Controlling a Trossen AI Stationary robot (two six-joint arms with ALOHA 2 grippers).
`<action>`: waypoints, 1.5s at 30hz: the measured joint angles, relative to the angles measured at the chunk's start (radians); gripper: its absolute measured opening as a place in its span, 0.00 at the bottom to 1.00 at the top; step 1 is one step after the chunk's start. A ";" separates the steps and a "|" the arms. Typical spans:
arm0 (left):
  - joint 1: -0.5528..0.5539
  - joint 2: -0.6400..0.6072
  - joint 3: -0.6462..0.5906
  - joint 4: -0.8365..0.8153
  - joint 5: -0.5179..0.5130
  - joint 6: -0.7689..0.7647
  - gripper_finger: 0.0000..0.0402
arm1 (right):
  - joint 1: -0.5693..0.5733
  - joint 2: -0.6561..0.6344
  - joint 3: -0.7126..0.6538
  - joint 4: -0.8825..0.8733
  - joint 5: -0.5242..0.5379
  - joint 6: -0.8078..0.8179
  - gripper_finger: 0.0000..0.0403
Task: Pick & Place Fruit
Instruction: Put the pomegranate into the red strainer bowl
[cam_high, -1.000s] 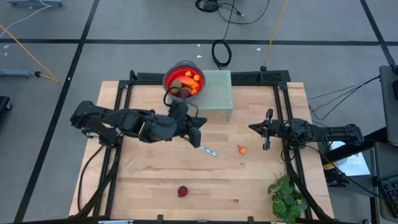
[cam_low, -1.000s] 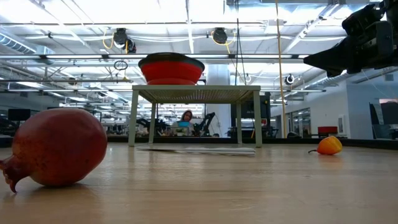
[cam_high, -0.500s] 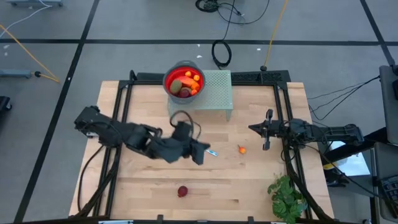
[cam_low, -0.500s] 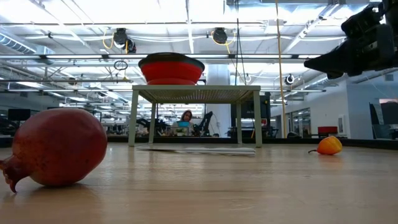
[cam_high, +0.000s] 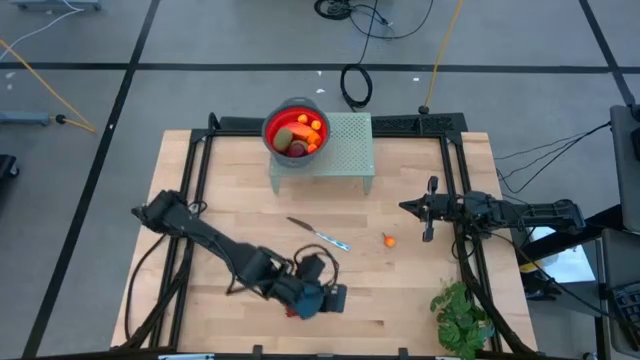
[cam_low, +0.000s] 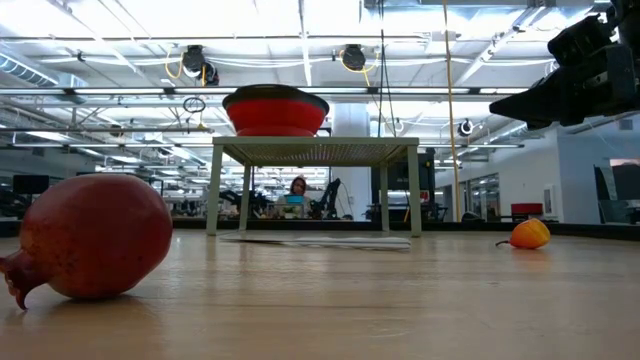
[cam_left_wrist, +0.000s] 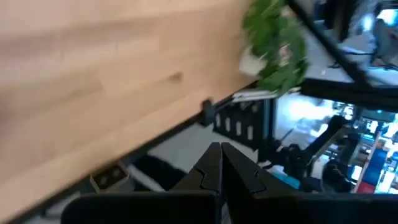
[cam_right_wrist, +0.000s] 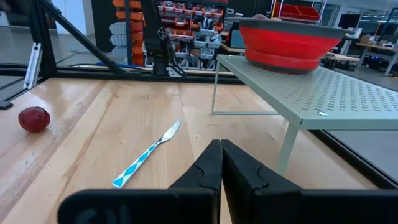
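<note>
Left gripper (cam_high: 337, 299) positioned near the table's (cam_high: 420, 290) front edge, jaws together, directly beside the dark red fruit (cam_high: 293, 309), right gripper (cam_high: 430, 210) parked near the right edge, jaws together, orange fruit (cam_high: 389, 240) located just beside it, remaining fruit held in the red bowl (cam_high: 272, 130) on the rack (cam_high: 352, 145) at the back edge.

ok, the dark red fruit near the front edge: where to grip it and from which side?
Across the round body of the red fruit, coming from above. It lies on its side with a small stem nub pointing sideways at table level, so span the widest part and avoid the nub. The left gripper is above it, shut.
</note>
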 joint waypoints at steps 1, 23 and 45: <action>-0.006 0.012 0.000 0.001 0.015 -0.028 0.01 | 0.000 0.000 0.000 0.000 0.000 0.000 0.00; -0.088 0.075 -0.001 -0.300 0.103 -0.200 0.00 | 0.000 0.000 0.000 -0.009 -0.002 0.000 0.00; -0.083 0.075 -0.001 -0.476 0.009 0.238 0.00 | 0.000 0.000 0.000 -0.014 0.000 -0.001 0.00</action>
